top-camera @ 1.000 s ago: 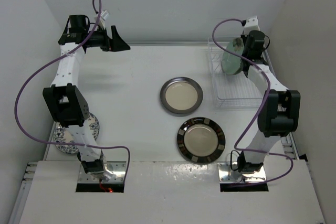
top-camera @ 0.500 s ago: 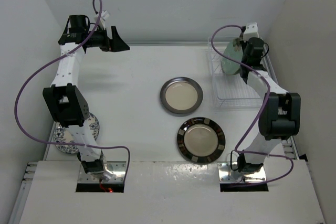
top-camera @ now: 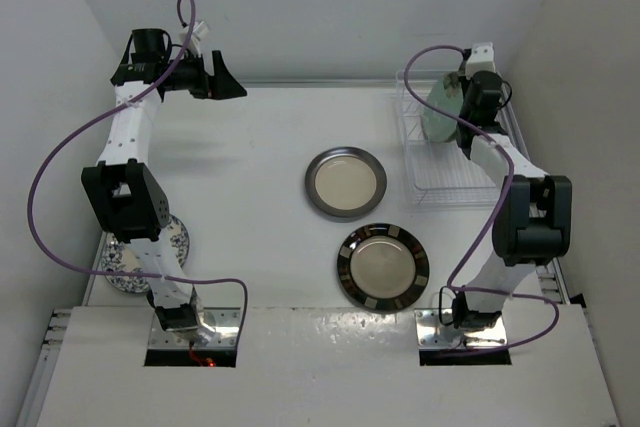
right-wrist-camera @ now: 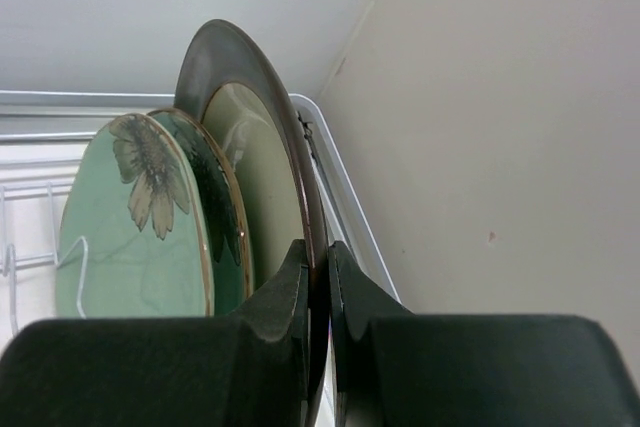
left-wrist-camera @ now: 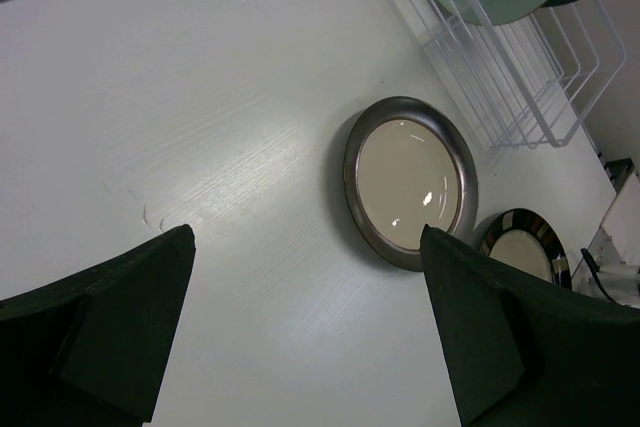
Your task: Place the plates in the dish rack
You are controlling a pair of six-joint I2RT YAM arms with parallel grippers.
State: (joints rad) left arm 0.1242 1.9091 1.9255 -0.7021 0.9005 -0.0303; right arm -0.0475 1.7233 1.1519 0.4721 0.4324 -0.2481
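Observation:
My right gripper (right-wrist-camera: pixel 319 257) is shut on the dark rim of a cream plate (right-wrist-camera: pixel 262 167), which stands upright in the dish rack (right-wrist-camera: pixel 345 202) behind two mint-green flower plates (right-wrist-camera: pixel 130 237). In the top view this gripper (top-camera: pixel 463 97) is at the back of the rack (top-camera: pixel 450 185), beside the green plates (top-camera: pixel 437 115). My left gripper (top-camera: pixel 226 83) is open and empty, held high at the back left. A second cream plate with a grey rim (top-camera: pixel 345 183) and a black-banded plate (top-camera: pixel 383 267) lie flat mid-table. A blue-floral plate (top-camera: pixel 124 273) lies partly hidden under the left arm.
The left wrist view looks past its open gripper (left-wrist-camera: pixel 307 235) down at the cream plate (left-wrist-camera: pixel 408 182), the black-banded plate (left-wrist-camera: pixel 527 247) and the rack (left-wrist-camera: pixel 520 97). White walls close in the table on the left, back and right. The rack's near rows hold nothing.
My right gripper has held the cream plate about where it was in the rack, behind the green plates. The left arm has not moved.

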